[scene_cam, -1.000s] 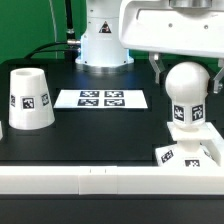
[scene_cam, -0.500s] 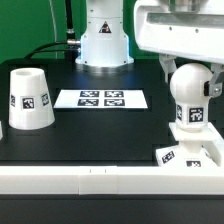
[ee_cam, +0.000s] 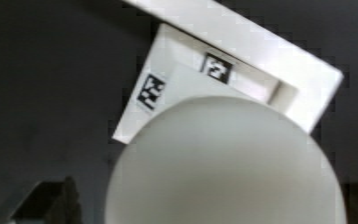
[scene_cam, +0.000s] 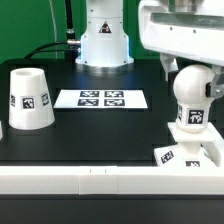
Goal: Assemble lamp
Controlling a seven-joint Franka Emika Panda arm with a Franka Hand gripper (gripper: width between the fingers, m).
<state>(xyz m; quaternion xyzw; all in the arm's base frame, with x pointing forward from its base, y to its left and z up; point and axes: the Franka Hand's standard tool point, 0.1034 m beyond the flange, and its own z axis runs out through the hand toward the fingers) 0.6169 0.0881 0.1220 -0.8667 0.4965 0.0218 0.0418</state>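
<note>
My gripper (scene_cam: 190, 80) hangs at the exterior view's right, opening around the round head of the white bulb (scene_cam: 192, 100). The bulb is upright, its tagged foot on the flat square base (scene_cam: 190, 154), which lies at the front right. In the wrist view the bulb's head (ee_cam: 220, 165) fills the frame between my dark fingers (ee_cam: 48, 200), with the tagged base (ee_cam: 238, 70) beyond it. The tapered shade (scene_cam: 28, 98) stands alone at the exterior view's left.
The marker board (scene_cam: 101, 99) lies flat in the middle of the black table. The arm's white pedestal (scene_cam: 104, 42) stands behind it. A white rail (scene_cam: 90, 181) runs along the table's front edge.
My gripper and the bulb have shifted a little toward the exterior view's right. The shade and the base have not moved.
</note>
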